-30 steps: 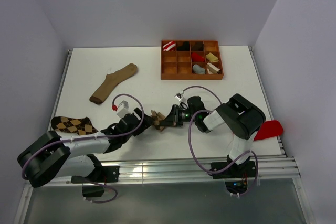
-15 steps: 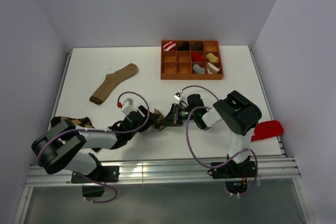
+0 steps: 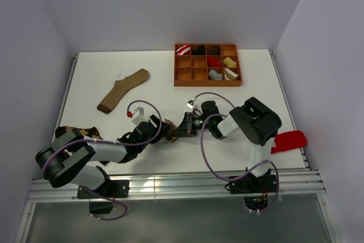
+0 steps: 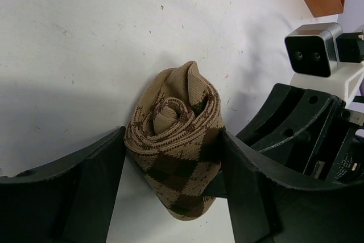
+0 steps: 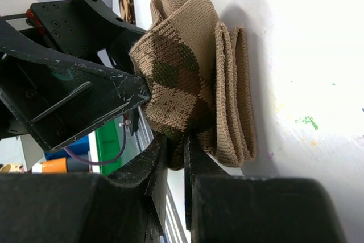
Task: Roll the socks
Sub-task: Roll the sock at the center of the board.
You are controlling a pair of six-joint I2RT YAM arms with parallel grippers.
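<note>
A light brown argyle sock (image 4: pixel 176 146), rolled into a spiral, lies on the white table between both grippers (image 3: pixel 171 131). My left gripper (image 4: pixel 173 140) spans the roll, with one finger pressed against each side. My right gripper (image 5: pixel 176 146) is shut on a fold of fabric at the edge of the same sock (image 5: pixel 193 83). In the top view the left gripper (image 3: pixel 165 132) and right gripper (image 3: pixel 181 128) meet at the roll. A darker argyle sock (image 3: pixel 69 131) lies at the left, mostly hidden by my left arm.
A long plain tan sock (image 3: pixel 122 89) lies at the back left. A brown compartment tray (image 3: pixel 207 83) holding several rolled socks stands at the back centre-right. A red object (image 3: pixel 290 140) sits at the right table edge.
My left arm has moved back from the table front, now covering most of the darker argyle sock. The right gripper and the roll have barely moved. The right grip persists, and the left gripper is closing.
</note>
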